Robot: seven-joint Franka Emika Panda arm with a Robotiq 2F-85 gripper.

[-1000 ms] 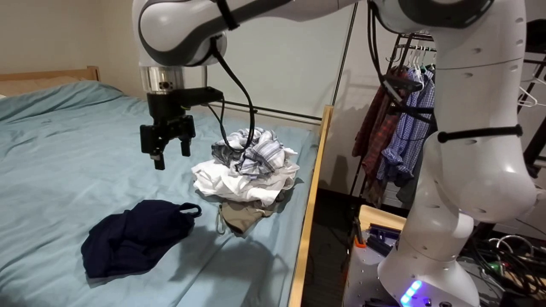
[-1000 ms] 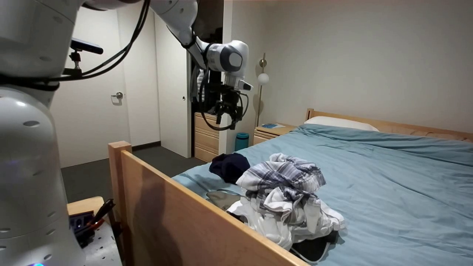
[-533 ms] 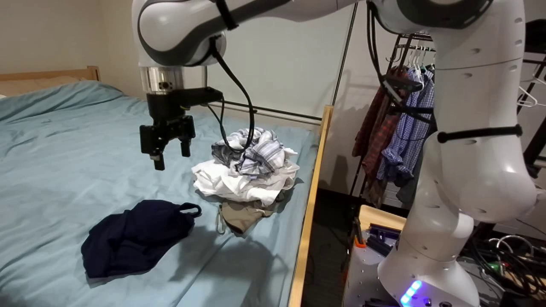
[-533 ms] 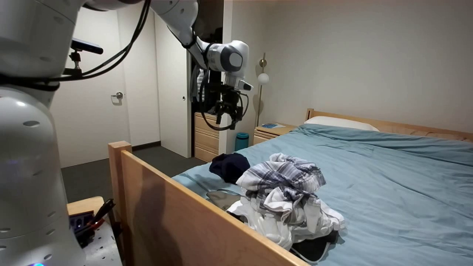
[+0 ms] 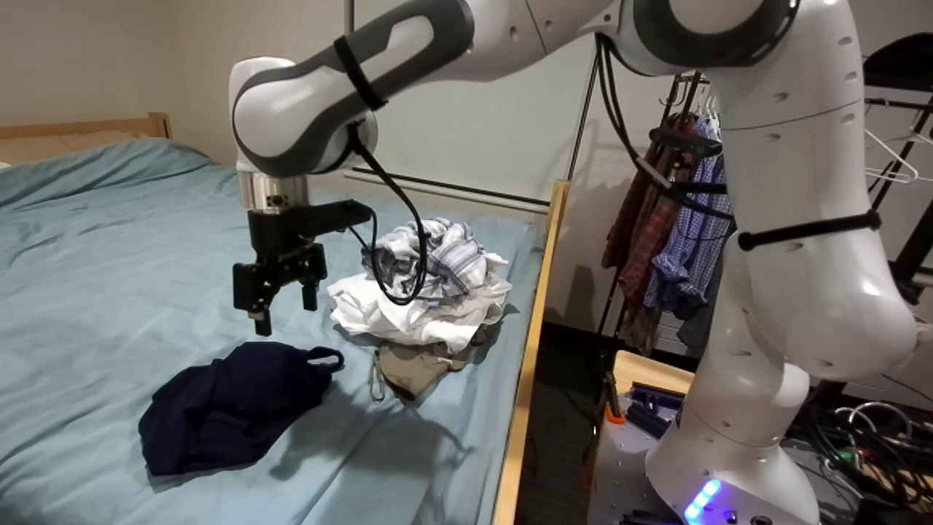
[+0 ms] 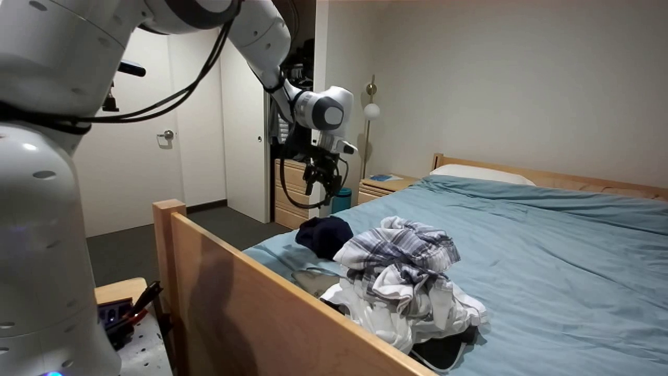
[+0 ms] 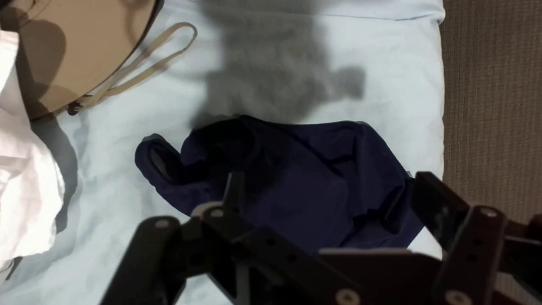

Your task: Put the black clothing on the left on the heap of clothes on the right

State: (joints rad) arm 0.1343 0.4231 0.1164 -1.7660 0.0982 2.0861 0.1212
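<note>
The black clothing looks dark navy and lies crumpled on the bed in both exterior views [image 5: 233, 412] [image 6: 322, 239], with a small loop at one end. In the wrist view the dark clothing [image 7: 292, 152] fills the middle, below the fingers. The heap of clothes [image 5: 419, 306] has plaid cloth on top, white below and a tan piece at the bottom; it also shows in an exterior view [image 6: 402, 282] and partly in the wrist view [image 7: 25, 186]. My gripper [image 5: 286, 312] is open and empty, pointing down above the dark clothing, apart from it [image 6: 319, 194] [image 7: 328, 182].
The blue bed [image 5: 95, 306] has a wooden footboard [image 5: 536, 343] beside the heap. A tan strap [image 7: 156, 63] reaches toward the dark clothing. The bed edge meets brown floor [image 7: 487, 106]. A clothes rack [image 5: 663, 211] stands beyond the footboard.
My arm and open gripper have moved down toward the dark clothing over the last half second. The clothing and the heap have not moved.
</note>
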